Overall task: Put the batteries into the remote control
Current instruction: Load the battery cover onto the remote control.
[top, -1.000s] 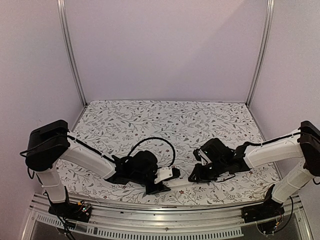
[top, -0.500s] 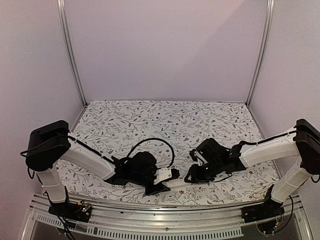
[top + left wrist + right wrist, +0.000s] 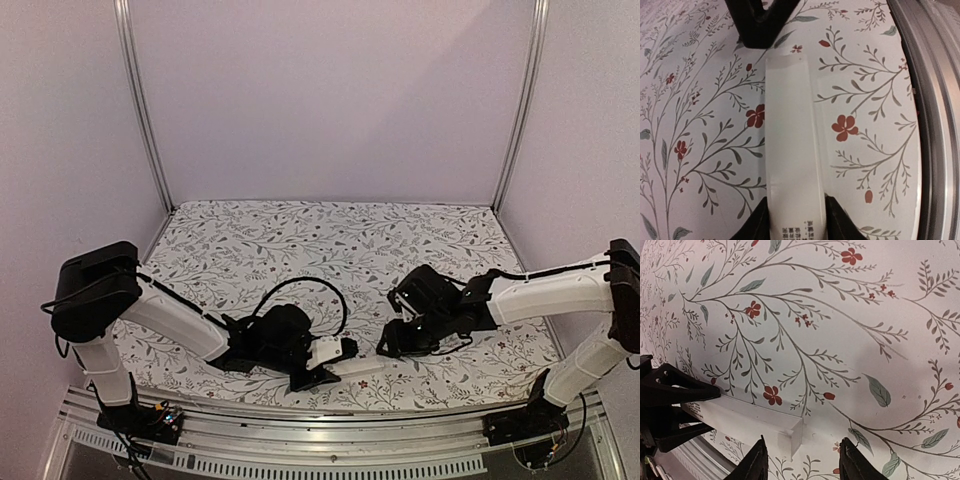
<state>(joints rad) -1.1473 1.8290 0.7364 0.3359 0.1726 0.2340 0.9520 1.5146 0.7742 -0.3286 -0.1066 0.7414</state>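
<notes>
You've got the remote pinched in your left gripper, its free end just ahead of your right gripper, which is open and empty, and no batteries show anywhere, so I'd say they're probably already in.

The left arm runs inward from its base, elbow well above the surface. The left tool slants downward, its fingers pressed to both sides of the remote. The right arm stretches inward toward it, wrist tipped down. The right tool has its fingers spread apart, clamping nothing.
</notes>
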